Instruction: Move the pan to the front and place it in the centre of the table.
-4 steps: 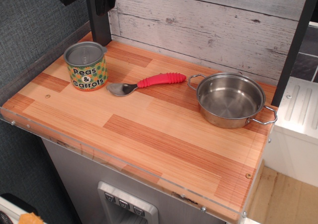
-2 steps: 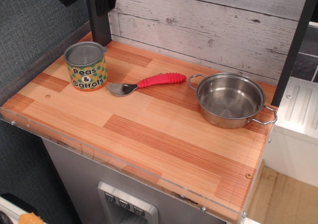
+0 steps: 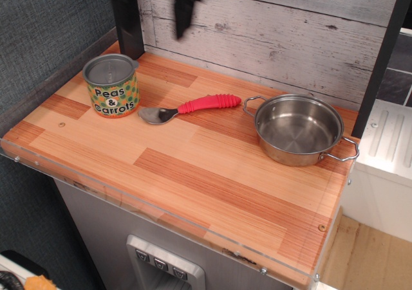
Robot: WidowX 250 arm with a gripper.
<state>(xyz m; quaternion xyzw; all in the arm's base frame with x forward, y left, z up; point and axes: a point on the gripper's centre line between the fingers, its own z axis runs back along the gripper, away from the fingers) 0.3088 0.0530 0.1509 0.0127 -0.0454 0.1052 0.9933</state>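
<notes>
The claw [image 3: 154, 10] is hanging at the top edge of the view, above the far left corner of the desk [image 3: 193, 174], blurred and partly cut off by the frame. Its two dark fingers [image 3: 183, 13] are standing well apart, spread wide and released, gripping nothing and touching nothing.

The pan [image 3: 299, 129] is sitting upright at the far right of the desk, close to the back wall, empty, with one loop handle pointing toward the spoon [image 3: 190, 108] and the other toward the right edge. The spoon, with its red ribbed handle and metal bowl, is lying between the pan and the can [image 3: 111, 85], apart from both. The can, marked "Peas & Carrots", is standing upright near the far left corner.

The desk is showing striped tan and reddish planks with a clear strip running along its front edge. Behind it, a whitewashed plank wall [image 3: 290, 33] is rising, and a grey textured panel [image 3: 45, 26] is lining the left side.
</notes>
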